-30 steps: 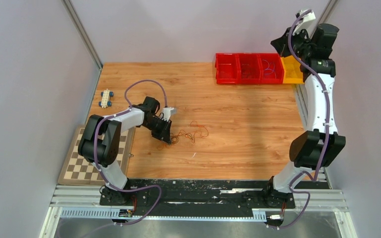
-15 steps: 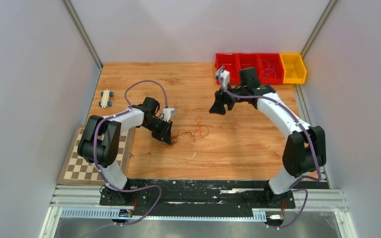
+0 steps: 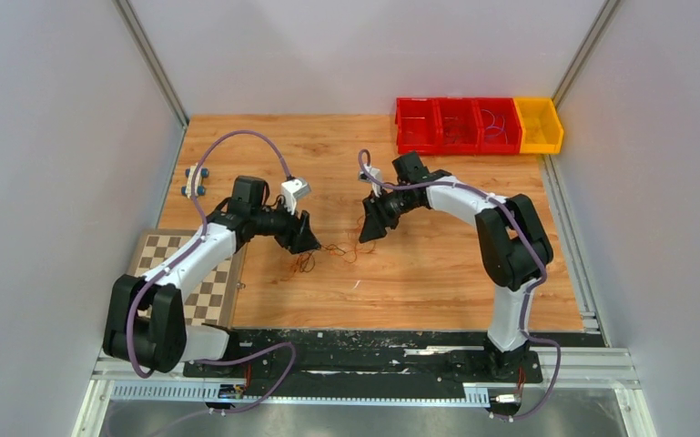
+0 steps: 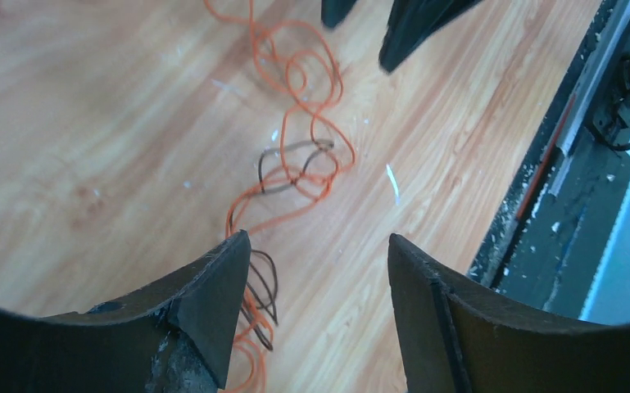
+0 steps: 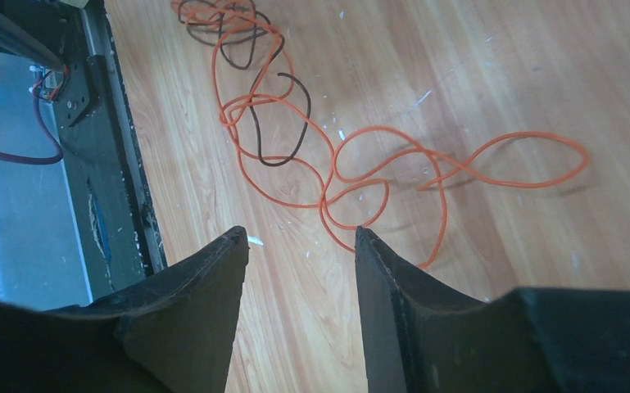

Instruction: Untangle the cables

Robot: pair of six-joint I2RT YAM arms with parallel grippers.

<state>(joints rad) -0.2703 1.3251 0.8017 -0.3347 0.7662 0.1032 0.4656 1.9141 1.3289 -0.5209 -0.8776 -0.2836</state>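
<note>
**Inspector:** Report both grippers.

**Arm:** My left gripper [image 3: 309, 242] is released. In its wrist view [image 4: 315, 246] the jaws stand apart with only cable strands on the table [image 3: 437, 273] between them. My right gripper [image 3: 370, 233] is released too, its jaws [image 5: 299, 233] parted and grasping nothing.

**Inspector:** Where are the cables?

**Arm:** The cables [image 3: 337, 248] lie flat on the table, mid-width, between my two grippers. They are thin orange loops with a few dark strands crossing them [image 4: 299, 168]. One end runs under my left gripper's left finger [image 4: 213, 303]; I cannot tell if it touches. At the other end an orange loop [image 5: 324, 193] lies just beyond my right fingertips.

**Inspector:** How do the grippers stand to each other?

**Arm:** They face each other, both low over the table, near but apart.

**Inspector:** Other items?

**Arm:** Red bins [image 3: 455, 126] and a yellow bin [image 3: 539, 127] sit at the far right edge. A chessboard [image 3: 168, 264] lies at the near left, under my left arm.
</note>
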